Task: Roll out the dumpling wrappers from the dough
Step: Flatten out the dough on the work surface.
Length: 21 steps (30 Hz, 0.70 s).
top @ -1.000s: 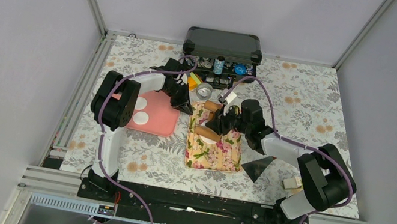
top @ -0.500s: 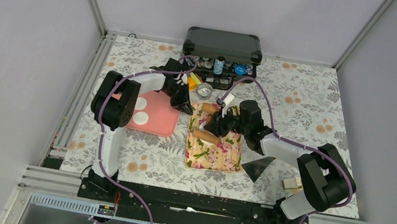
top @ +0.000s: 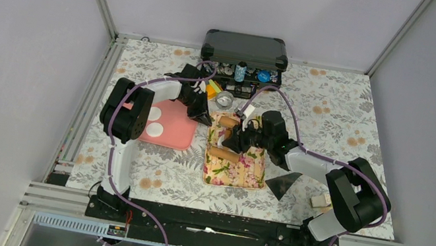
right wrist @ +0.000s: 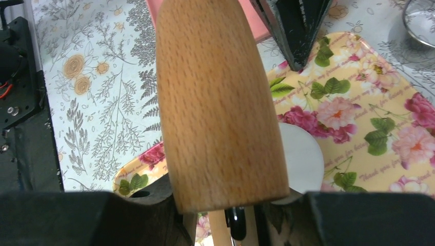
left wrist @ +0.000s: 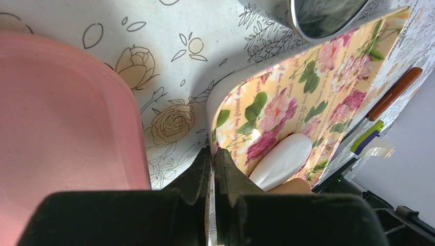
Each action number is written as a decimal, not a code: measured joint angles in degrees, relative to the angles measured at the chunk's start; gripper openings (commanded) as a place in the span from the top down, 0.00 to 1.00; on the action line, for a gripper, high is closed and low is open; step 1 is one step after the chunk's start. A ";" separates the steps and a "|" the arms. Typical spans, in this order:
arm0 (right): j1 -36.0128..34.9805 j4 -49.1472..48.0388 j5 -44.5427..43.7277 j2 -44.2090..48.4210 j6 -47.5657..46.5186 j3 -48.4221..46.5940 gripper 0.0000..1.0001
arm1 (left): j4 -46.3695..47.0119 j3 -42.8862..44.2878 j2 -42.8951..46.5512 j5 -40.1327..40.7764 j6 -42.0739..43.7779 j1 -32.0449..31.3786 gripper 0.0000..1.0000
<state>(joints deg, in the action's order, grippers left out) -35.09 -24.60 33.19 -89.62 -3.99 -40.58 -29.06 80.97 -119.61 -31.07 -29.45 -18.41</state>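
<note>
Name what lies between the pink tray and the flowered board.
Bare tablecloth; the shut left gripper holds the edge of the board. Left wrist view.

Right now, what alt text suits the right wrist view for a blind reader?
A wooden rolling pin, held in the right fingers, fills the centre, partly hiding a flat white dough disc on a flowered board. Left fingers stand at its edge.

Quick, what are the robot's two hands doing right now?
Left gripper: shut on the edge of the flowered board.
Right gripper: shut on the rolling pin.
</note>
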 measured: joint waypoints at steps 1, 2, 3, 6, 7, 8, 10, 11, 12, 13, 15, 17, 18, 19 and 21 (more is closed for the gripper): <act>-0.07 0.13 0.26 -0.02 0.04 0.00 1.00 | -0.02 0.00 0.00 0.00 0.00 0.00 1.00; -0.15 0.28 0.57 -0.02 0.17 0.00 1.00 | 0.00 0.00 0.00 0.00 0.00 0.00 1.00; -0.20 0.42 0.87 -0.04 0.31 0.00 1.00 | -0.02 0.00 0.00 0.00 0.00 0.00 1.00; -0.63 1.62 2.75 -0.22 1.29 0.39 1.00 | -0.02 0.00 0.00 0.00 0.00 0.00 1.00; -0.76 1.64 2.97 -0.22 1.31 0.42 1.00 | -0.02 0.00 0.00 0.00 -0.02 0.00 1.00; -0.76 1.64 3.04 -0.22 1.33 0.42 1.00 | -0.02 0.00 0.00 0.00 -0.02 0.00 1.00; -0.76 1.73 3.26 -0.22 1.31 0.39 1.00 | -0.02 0.00 0.00 -0.02 -0.02 0.00 1.00; -0.76 1.97 3.50 -0.20 1.31 0.31 1.00 | -0.02 0.00 0.00 0.00 -0.02 0.00 1.00; -0.76 2.80 3.67 -0.09 1.33 -0.09 1.00 | -0.02 0.00 0.00 -0.02 -0.02 0.00 1.00; -0.76 4.07 3.80 0.17 1.29 -0.55 1.00 | -0.02 0.00 0.00 -0.02 -0.02 0.00 1.00; -0.35 6.56 3.82 1.27 1.51 -0.98 1.00 | 0.00 0.00 0.00 -0.02 0.00 0.00 1.00; 0.72 8.96 3.93 2.82 2.49 -0.98 1.00 | 0.00 0.00 0.00 -0.02 0.00 0.00 1.00; 1.81 9.46 4.07 3.50 3.48 -1.03 1.00 | 0.00 0.00 0.00 -0.02 0.04 0.02 1.00; 2.86 9.46 4.07 3.89 4.20 -1.11 1.00 | 0.00 0.00 0.00 -0.02 0.07 0.04 1.00; 5.77 8.41 3.96 4.31 5.88 -1.70 1.00 | 0.00 0.00 0.00 -0.02 0.07 0.07 1.00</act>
<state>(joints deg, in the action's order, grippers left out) -29.32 -16.19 37.15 -85.32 1.89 -42.28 -29.06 80.97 -119.61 -31.09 -29.39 -18.35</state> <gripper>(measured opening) 0.340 0.032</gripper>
